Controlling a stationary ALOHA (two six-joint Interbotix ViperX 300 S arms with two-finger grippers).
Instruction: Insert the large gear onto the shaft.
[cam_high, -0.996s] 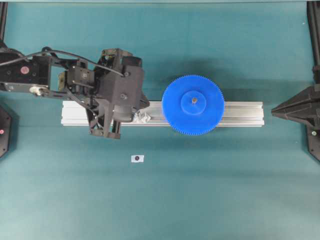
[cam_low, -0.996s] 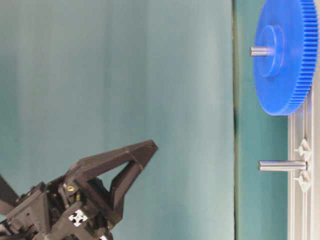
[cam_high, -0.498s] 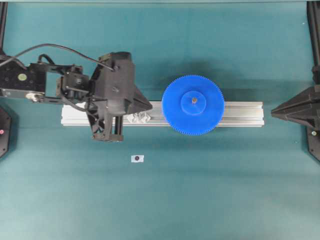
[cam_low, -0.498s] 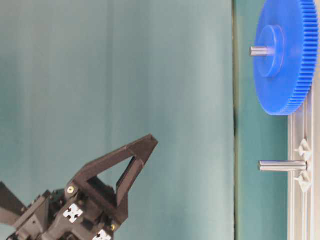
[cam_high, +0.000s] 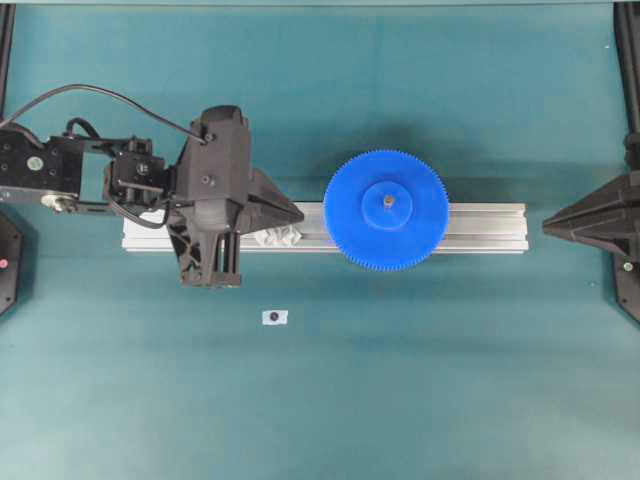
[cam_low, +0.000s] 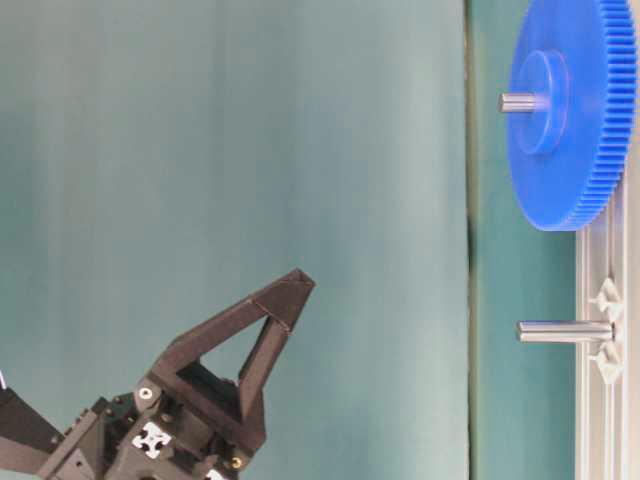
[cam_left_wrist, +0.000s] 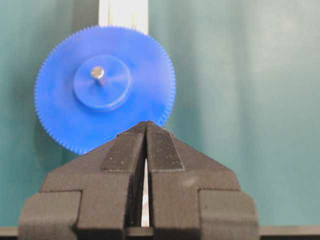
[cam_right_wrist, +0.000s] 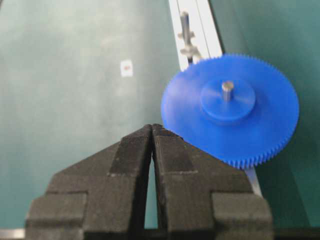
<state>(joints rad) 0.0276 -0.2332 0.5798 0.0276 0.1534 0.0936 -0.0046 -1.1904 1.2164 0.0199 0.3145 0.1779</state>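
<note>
The large gear, a bright-blue toothed disc, lies flat on the aluminium rail with the shaft poking up through its hub. The table-level view shows the gear low on the shaft, whose tip stands out past the hub. My left gripper is shut and empty, hanging above the rail to the left of the gear and clear of it. In its wrist view the gear lies beyond the left gripper. My right gripper is shut and empty at the right edge, off the rail's end.
A second bare pin with clear plastic pieces at its base stands on the rail just below my left gripper's tip. A small white marker lies on the green mat in front of the rail.
The left arm's wrist and body have pulled back to the left and levelled out, while its shut tip stays about where it was. Gear and right gripper have not moved.
</note>
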